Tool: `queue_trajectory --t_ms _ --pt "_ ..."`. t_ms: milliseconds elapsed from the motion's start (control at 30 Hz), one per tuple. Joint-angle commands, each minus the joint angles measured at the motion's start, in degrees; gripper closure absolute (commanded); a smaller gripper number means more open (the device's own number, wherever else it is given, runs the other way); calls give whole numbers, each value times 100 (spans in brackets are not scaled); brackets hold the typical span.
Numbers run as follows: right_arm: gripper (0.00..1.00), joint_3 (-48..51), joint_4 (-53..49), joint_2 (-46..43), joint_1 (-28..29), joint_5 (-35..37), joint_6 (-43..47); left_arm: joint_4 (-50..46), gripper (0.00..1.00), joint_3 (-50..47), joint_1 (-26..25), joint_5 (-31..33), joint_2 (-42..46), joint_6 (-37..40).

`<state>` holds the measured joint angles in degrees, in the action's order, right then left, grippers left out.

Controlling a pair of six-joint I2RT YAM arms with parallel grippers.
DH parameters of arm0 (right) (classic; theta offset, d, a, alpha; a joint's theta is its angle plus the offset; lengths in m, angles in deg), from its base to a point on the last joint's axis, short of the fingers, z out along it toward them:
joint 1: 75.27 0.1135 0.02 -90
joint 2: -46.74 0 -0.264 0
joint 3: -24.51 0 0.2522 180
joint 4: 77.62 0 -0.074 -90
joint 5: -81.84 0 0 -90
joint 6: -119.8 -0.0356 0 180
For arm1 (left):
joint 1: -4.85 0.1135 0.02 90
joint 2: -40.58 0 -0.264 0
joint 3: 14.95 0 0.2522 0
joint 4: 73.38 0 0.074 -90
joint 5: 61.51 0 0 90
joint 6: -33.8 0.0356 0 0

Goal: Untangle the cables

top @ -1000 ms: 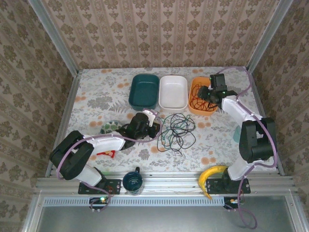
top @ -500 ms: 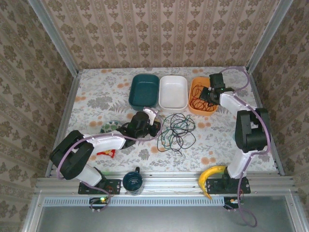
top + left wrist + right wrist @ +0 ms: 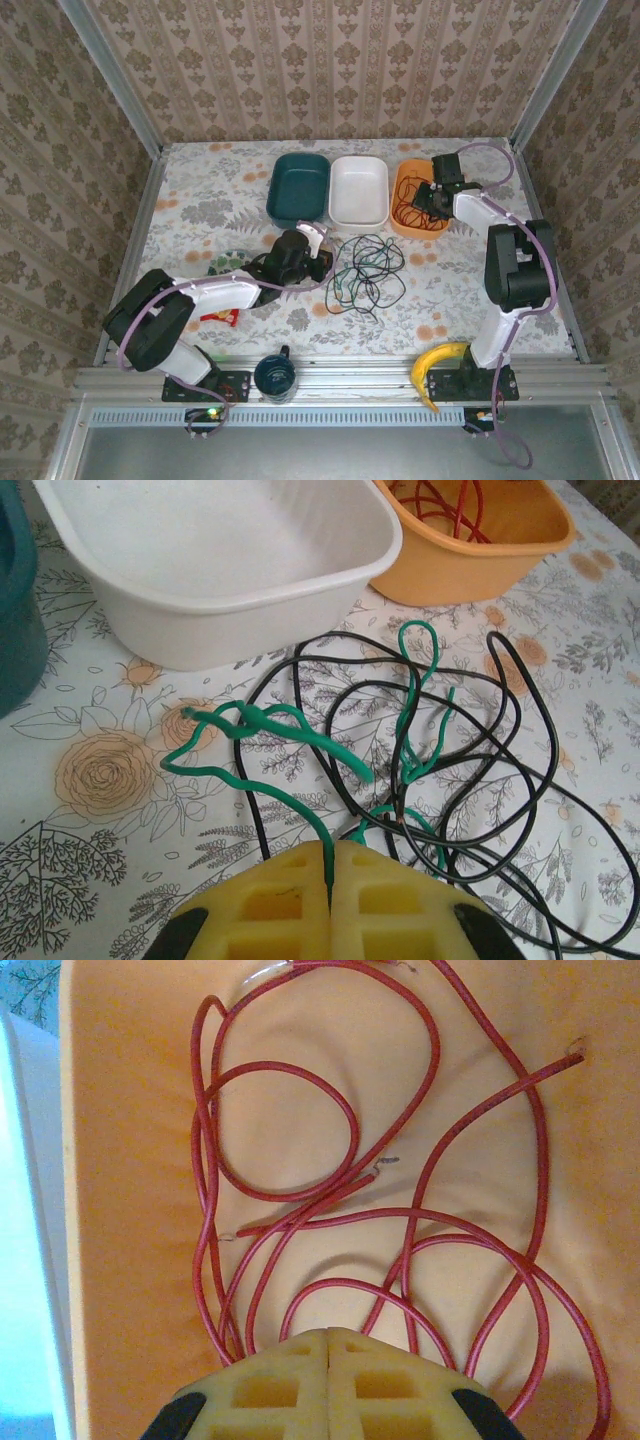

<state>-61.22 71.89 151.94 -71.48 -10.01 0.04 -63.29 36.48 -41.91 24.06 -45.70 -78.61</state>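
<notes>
On the table middle lies a tangle of black and green cables [image 3: 365, 272]. My left gripper [image 3: 330, 845] is shut on the end of a green cable [image 3: 260, 788], which runs up from between the yellow pads into the tangle. Black cables [image 3: 500, 710] loop over and around the green one. In the top view the left gripper [image 3: 322, 262] sits at the tangle's left edge. Red cables [image 3: 300, 1200] lie coiled in the orange bin [image 3: 120, 1160]. My right gripper [image 3: 328, 1335] hovers over them, shut, with nothing seen between its pads.
A white bin [image 3: 359, 190] and a teal bin [image 3: 299, 187] stand left of the orange bin [image 3: 405, 228] at the back. A banana [image 3: 437, 362], a dark mug [image 3: 274, 375] and a small red item [image 3: 218, 318] lie near the front edge.
The right gripper has closed from partly open and its arm has folded in closer over the orange bin. The left arm and the tangle have not moved.
</notes>
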Motion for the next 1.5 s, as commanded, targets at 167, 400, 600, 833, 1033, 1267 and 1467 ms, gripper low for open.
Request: queue_trajectory --t_ms 167,400,600,833,1033,1267,1467 --pt "89 575 290 -970 -10 143 353 352 100 74 89 91 119 -210" --pt "66 1461 1131 -2498 266 -536 700 455 100 122 124 -24 127 -300" --pt "60 1752 1013 -3095 1201 -2364 1333 726 100 241 149 -399 -47 -425" --pt "60 1548 710 -2393 2159 -3208 1443 1144 100 301 176 -1016 -243 -605" --pt "60 1317 586 -1969 2196 -3053 1483 1240 100 241 181 -1267 -159 -630" --pt "60 1325 815 -1741 2196 -2818 1314 1195 100 250 176 -1663 -124 -568" --pt "61 1273 866 -1714 2196 -2368 1248 1218 100 237 179 -1790 -108 -554"
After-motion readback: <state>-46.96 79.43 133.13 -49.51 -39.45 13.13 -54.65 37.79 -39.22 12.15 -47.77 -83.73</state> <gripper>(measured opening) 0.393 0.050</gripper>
